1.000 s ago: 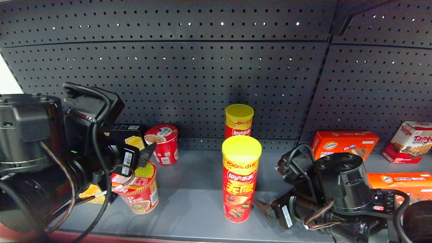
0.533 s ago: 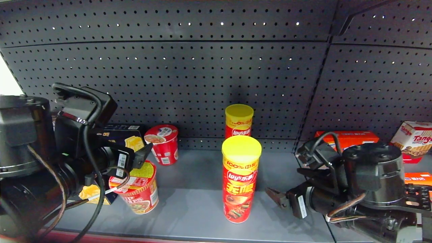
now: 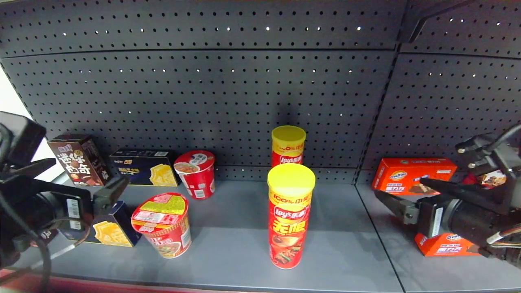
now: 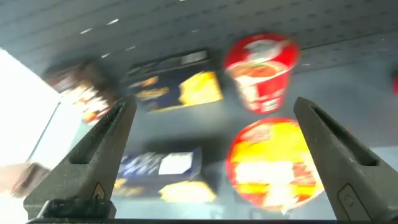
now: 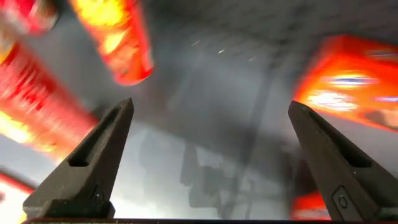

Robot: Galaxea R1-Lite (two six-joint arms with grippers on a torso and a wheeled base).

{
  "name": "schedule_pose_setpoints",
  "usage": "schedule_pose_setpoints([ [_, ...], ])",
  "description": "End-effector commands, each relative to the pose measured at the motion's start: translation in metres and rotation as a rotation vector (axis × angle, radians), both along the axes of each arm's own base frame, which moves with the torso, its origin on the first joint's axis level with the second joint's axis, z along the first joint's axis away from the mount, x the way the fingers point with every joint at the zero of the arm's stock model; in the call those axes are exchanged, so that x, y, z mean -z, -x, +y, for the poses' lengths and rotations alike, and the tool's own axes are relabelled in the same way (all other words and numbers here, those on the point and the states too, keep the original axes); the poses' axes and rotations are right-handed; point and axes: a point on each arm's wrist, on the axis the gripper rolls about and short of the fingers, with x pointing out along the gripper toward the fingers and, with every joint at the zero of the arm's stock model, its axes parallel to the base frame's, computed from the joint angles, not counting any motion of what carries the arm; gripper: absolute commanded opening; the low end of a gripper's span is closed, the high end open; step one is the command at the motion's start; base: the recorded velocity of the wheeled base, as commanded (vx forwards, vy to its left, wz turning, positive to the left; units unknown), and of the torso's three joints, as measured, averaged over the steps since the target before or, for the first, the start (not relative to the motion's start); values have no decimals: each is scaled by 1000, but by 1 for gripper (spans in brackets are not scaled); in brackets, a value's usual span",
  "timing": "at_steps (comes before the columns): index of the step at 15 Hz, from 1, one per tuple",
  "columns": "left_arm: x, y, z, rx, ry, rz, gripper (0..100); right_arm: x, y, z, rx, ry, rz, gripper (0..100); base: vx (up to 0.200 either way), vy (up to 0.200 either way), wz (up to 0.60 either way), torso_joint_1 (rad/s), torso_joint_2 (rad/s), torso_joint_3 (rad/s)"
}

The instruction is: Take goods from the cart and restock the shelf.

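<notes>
Right gripper [image 5: 211,104]: bare shelf [image 3: 350,228] straight ahead, with a chip can [image 3: 290,215] flanking one side and an orange box [image 3: 413,173] the other. Left gripper [image 4: 216,104]: noodle cup [image 3: 163,224] and blue box [image 3: 112,230] block the way ahead.

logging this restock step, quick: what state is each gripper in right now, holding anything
Left gripper: open, holding nothing.
Right gripper: open, holding nothing.

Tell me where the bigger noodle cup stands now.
In the head view the bigger noodle cup stands near the front edge of the shelf, left of centre, between the front blue box and the front chip can.
</notes>
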Motion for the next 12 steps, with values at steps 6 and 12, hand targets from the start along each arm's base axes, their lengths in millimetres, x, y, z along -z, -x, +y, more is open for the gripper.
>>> schedule_pose_setpoints([
  [6,-18,0,-12,113,31,-51,100,-7,11,-26,59,-34,-46,100,0,0,0,0,0,0],
  [12,0,-57,-87,235,33,91,100,9,-3,-25,66,-1,25,100,0,0,0,0,0,0],
])
